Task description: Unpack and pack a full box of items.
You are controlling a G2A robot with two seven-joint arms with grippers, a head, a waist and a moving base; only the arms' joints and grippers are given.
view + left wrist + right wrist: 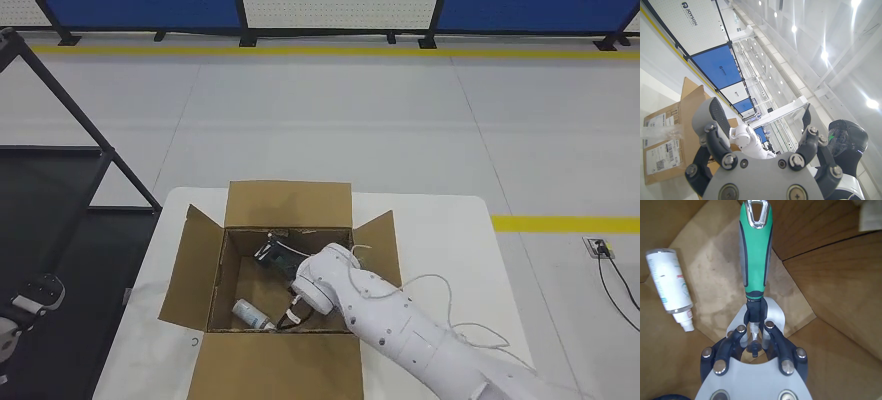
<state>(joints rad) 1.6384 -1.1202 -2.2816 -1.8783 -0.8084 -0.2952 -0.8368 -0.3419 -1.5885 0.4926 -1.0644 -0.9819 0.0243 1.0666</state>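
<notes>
Slippage is the main worry. The right gripper (755, 315) has its fingers pressed together on the narrow black neck of the green-handled tool (755, 256), and the whole long handle sticks out past the fingertips. With so much weight ahead of so small a hold, I judge the tool could pivot or droop between the pads during any quick swing or lift.

The tool is inside the box (290, 205), its handle pointing across the cardboard floor toward a wall seam. Whether it rests on the floor or hangs just above it cannot be told. A tilted handle could catch a box wall or a raised flap on the way out and be knocked loose.

The white bottle (670, 281) lies on its side in the near-left part of the floor, apart from the tool, so a low sweep leftward could strike it.

The left gripper (761, 111) is off to the left of the box, spread wide and holding nothing.
</notes>
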